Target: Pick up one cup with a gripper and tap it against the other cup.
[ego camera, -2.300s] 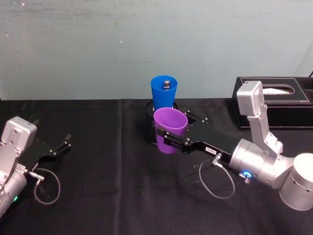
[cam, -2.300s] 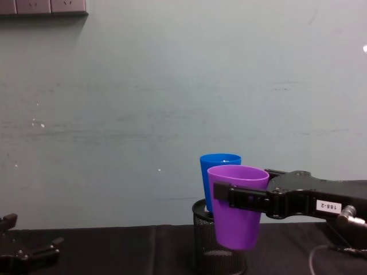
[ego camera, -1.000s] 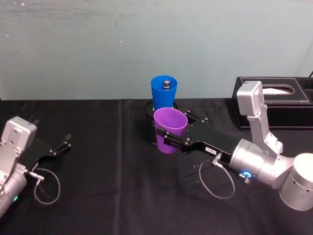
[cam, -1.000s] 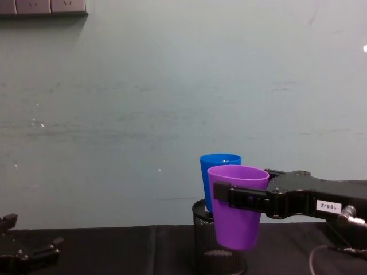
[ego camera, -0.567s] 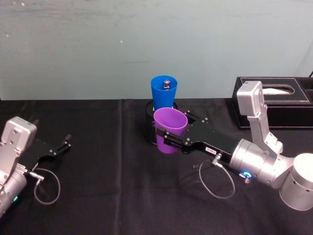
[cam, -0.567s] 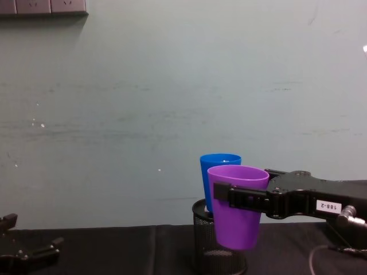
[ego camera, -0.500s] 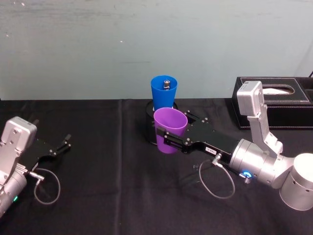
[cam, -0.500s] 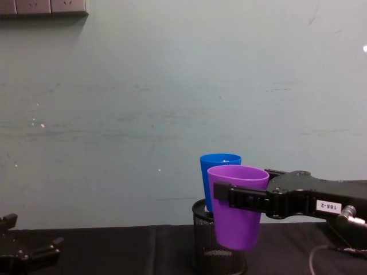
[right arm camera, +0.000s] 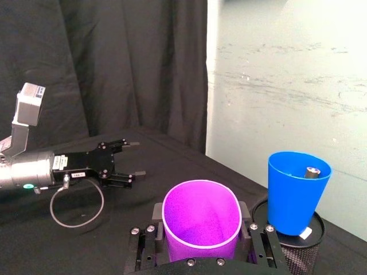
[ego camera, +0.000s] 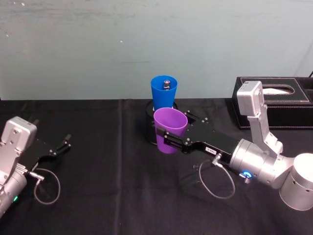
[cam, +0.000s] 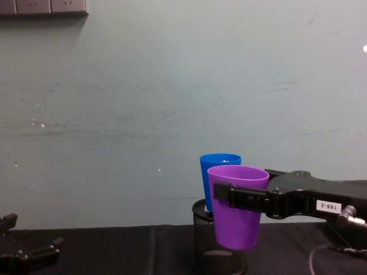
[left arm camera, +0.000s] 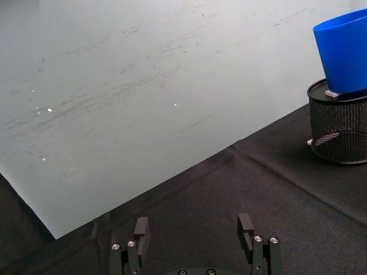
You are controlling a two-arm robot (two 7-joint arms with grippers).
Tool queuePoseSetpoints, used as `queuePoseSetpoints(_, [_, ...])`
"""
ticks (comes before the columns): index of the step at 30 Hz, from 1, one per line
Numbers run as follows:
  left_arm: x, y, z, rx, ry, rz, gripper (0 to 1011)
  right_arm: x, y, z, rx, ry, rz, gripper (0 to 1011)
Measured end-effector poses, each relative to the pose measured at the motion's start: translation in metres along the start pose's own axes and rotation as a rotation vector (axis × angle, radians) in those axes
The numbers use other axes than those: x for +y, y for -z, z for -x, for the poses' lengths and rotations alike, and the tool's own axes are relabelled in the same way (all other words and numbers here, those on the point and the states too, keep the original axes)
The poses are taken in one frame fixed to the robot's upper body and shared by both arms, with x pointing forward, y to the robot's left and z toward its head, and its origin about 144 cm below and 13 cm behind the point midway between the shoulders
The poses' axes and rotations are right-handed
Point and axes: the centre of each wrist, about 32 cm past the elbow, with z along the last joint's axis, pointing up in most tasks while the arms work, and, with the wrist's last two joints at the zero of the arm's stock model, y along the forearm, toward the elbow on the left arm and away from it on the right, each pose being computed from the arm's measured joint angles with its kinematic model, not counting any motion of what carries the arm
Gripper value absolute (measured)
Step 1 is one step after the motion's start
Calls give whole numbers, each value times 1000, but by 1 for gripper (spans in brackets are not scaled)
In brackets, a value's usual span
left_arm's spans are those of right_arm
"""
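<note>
Right gripper [ego camera: 167, 139]: fingers clenched round tapered purple plastic tumbler [ego camera: 170, 128] below its rim, aloft just beside blue plastic tumbler [ego camera: 164, 96]. Judged light, slick, thin-walled; hold upper wall, moderate squeeze. Left gripper [ego camera: 61, 146] idle at left, fingers spread.

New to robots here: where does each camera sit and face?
Head: high, looking down; both arms show, right gripper holding the purple cup.
Chest: low, facing the wall; right gripper at right.
Left wrist: behind the open left gripper, facing the blue cup.
Right wrist: behind the purple cup, facing the left gripper.
All share the blue cup.
</note>
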Motion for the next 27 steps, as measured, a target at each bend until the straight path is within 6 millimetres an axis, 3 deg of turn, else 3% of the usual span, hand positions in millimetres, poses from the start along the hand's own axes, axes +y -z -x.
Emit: queuePoseSetpoints(27, [0, 0, 0, 0, 0, 0, 1000, 0, 0, 0, 0, 0, 0, 728])
